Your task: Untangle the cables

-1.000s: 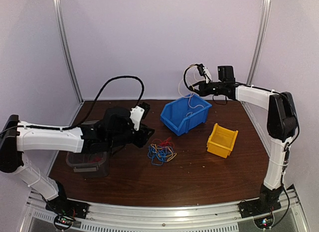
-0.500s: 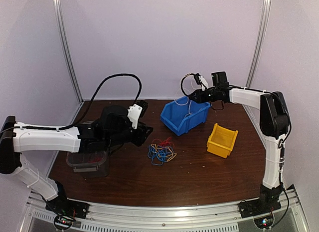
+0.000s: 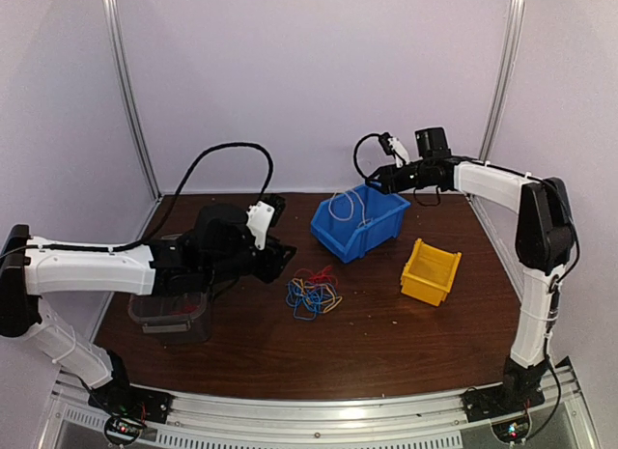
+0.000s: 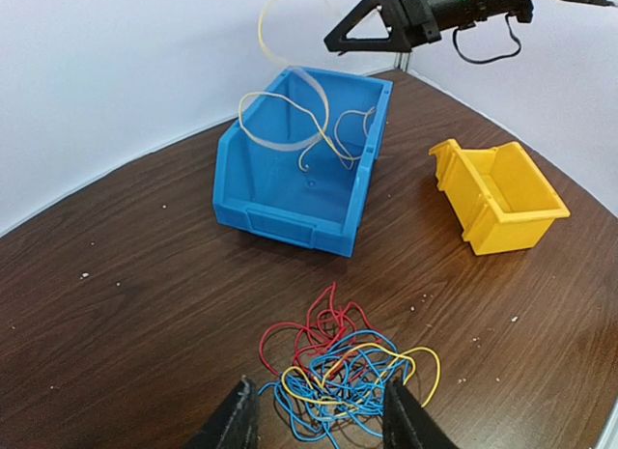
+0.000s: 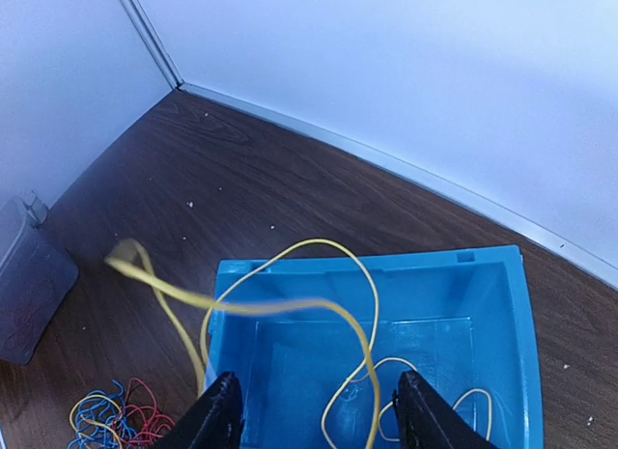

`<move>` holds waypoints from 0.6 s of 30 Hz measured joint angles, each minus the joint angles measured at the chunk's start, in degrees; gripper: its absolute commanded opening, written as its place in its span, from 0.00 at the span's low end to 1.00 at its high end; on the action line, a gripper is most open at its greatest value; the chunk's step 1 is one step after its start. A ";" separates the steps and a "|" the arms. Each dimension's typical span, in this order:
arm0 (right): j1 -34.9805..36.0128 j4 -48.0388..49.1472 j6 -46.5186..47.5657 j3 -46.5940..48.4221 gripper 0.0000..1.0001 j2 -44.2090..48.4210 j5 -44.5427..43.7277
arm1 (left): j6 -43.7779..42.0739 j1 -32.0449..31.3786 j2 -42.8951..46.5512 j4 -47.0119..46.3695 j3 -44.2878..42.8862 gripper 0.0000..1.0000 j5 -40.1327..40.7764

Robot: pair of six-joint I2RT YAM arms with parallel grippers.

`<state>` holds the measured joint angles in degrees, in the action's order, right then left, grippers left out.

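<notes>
Cables (image 3: 312, 293): lying knotted at seven o'clock from blue bin (image 3: 381, 227), single strands hard to separate; yellow cable (image 5: 290, 306) looping, blurred, into bin. Standing spread, pinching nothing: left gripper (image 4: 319, 386), right gripper (image 5: 317, 377), only fingertips showing.

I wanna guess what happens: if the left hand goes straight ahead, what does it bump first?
Probably the cable tangle, lying on the table just past the left hand, though depth is hard to judge.

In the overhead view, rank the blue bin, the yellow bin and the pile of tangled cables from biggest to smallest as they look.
1. blue bin: clearly the largest.
2. yellow bin.
3. tangled cables: their spread is close to the yellow bin's, so these two are nearly a tie.
</notes>
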<state>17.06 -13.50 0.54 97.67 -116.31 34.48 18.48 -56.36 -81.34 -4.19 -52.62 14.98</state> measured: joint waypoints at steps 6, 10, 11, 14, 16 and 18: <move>0.00 -7.23 3.93 1.38 0.58 5.07 -3.91 | 0.00 0.00 -0.09 0.98 -0.46 0.46 0.46; 0.00 -15.72 10.23 8.41 0.56 3.80 -10.08 | -0.02 0.00 -0.15 1.31 -0.72 0.48 0.63; -0.07 -17.22 11.58 9.20 0.56 3.69 -10.80 | -0.02 -0.02 -0.37 1.27 -0.90 0.48 0.70; -0.09 -19.10 14.05 6.88 0.56 4.48 -10.16 | 0.04 0.00 -2.25 1.27 -2.36 0.48 0.81; -0.11 -18.45 14.32 2.14 0.56 6.27 -8.70 | 0.17 0.00 -3.78 1.16 -3.39 0.48 0.63; 0.09 -17.86 14.25 -3.58 0.56 8.92 -6.84 | 0.31 0.00 -5.29 1.16 -4.00 0.48 0.28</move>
<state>17.15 -31.35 14.79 94.08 -107.39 27.64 18.79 -56.36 -86.63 -3.03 -56.62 15.27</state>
